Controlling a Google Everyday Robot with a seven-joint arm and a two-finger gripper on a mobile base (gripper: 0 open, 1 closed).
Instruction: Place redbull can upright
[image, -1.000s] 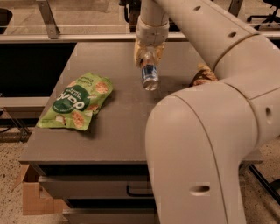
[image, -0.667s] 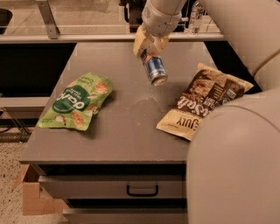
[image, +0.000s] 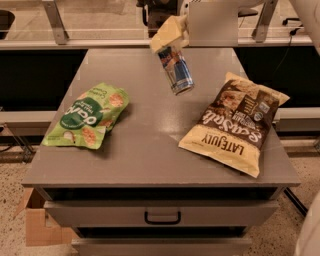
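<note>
The redbull can (image: 176, 71) is slim, blue and silver, and hangs tilted in the air above the back middle of the grey table (image: 150, 150), its silver end pointing down and to the right. My gripper (image: 169, 36) is at the top centre of the camera view, its cream-coloured fingers (image: 166, 31) shut on the can's upper end. The can is clear of the table surface. The arm reaches in from the top right.
A green snack bag (image: 87, 117) lies flat on the table's left side. A yellow and brown chip bag (image: 235, 122) lies on the right side. A drawer with a handle (image: 162, 218) is below the table front. A cardboard box (image: 37, 225) sits on the floor at left.
The arm has pulled up and back out of the foreground, uncovering the chip bag. The gripper still holds the can, now higher and a little further right, tilted more steeply.
</note>
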